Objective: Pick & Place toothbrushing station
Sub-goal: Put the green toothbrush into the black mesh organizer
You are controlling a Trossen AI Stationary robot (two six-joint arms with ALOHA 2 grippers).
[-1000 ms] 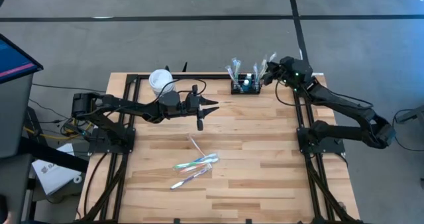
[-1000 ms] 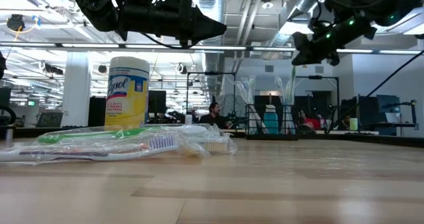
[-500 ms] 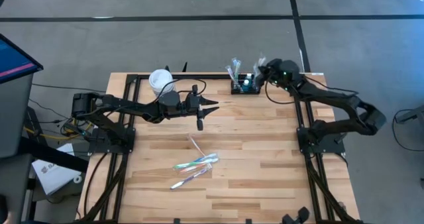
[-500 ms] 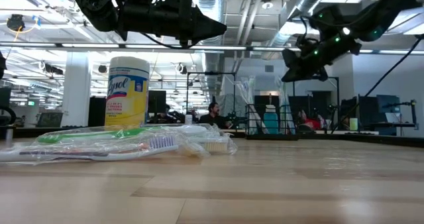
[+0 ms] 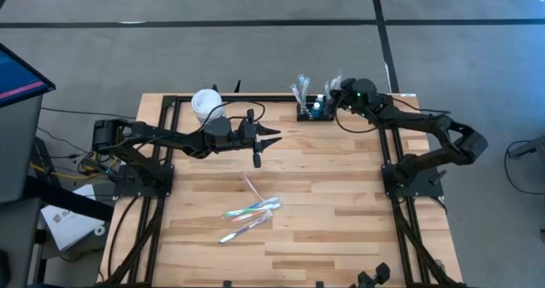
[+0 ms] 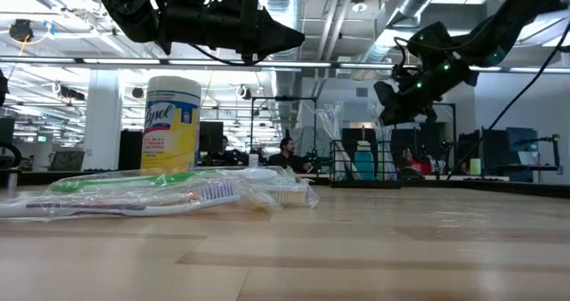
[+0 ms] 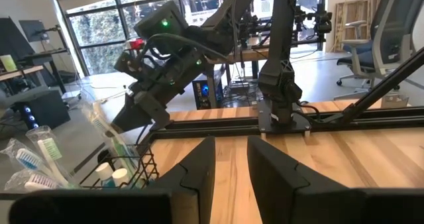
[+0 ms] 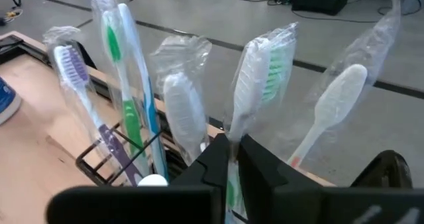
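Note:
The toothbrushing station [image 5: 313, 111], a small black wire caddy, stands at the table's far edge with several wrapped toothbrushes upright in it [image 8: 126, 85]. My right gripper [image 5: 335, 95] hovers just right of and above it, shut on one more wrapped toothbrush with green bristles [image 8: 262, 71]. In the left wrist view the caddy [image 7: 126, 174] shows with my right gripper above it. My left gripper [image 5: 271, 137] hangs level over the table's middle, left of the caddy, open [image 7: 230, 164] and with nothing between its fingers. My right gripper pinches the wrapped toothbrush by its handle [image 8: 232, 171], below the head, between its two fingers. The fingers come from the table's right, slanting down, and lie across the handle. The brush stands upright, head up; my fingers hide its lower end.
A white round tub with a yellow label [image 5: 206, 103] stands at the far left. Several loose wrapped toothbrushes [image 5: 251, 211] lie on the wood nearer the front. Black frame rails [image 5: 387, 152] run along both sides of the table. A person [image 6: 287, 151] sits in the room behind.
My right gripper has sunk and gone toward the table's left, toward the caddy, tipping its fingers a little more downward, with the wrapped toothbrush carried along upright.

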